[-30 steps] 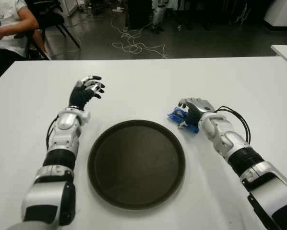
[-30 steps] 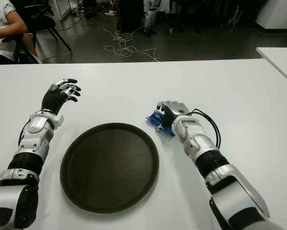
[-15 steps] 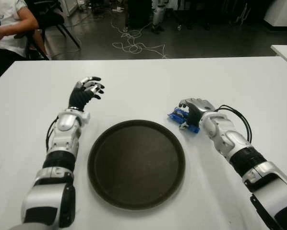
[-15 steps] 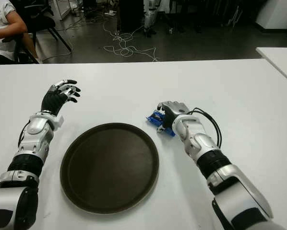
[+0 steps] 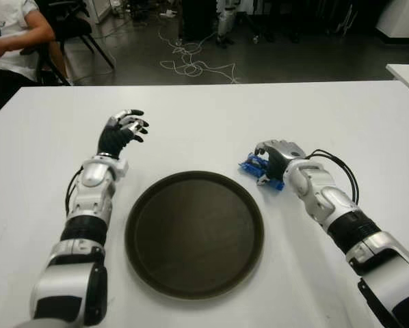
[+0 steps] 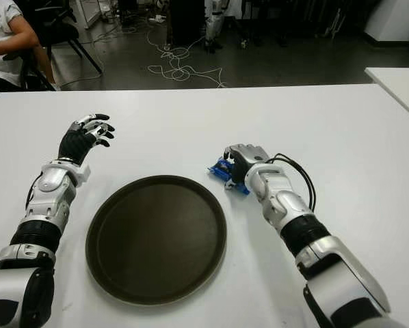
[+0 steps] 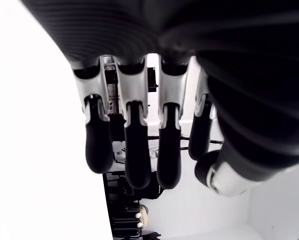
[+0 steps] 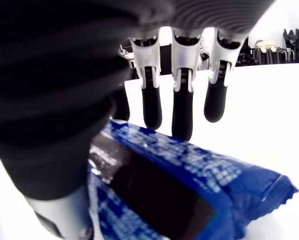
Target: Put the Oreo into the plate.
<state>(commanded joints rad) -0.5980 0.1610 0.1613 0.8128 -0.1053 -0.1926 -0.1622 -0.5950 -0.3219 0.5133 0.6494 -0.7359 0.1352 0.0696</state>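
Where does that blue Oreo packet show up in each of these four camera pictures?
Left eye view: Oreo packet right of the plate, under the right hand.
Right eye view: same spot, off the plate's upper right rim.
Left wrist view: not in it.
Right wrist view: fills the lower half, below the fingers.
Shared landmark: the right hand.

We see our right hand [image 5: 276, 154] reaching forward, its fingers [image 8: 182, 107] bent down over the packet. Our left hand [image 5: 121, 130] shows raised, palm inward, fingers [image 7: 132, 150] loosely bent, holding nothing.

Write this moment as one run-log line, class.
stage: grasping | right robot hand: over Oreo, fingers not closed | Oreo: on table, right of plate | plate: empty | left robot hand: idle, open
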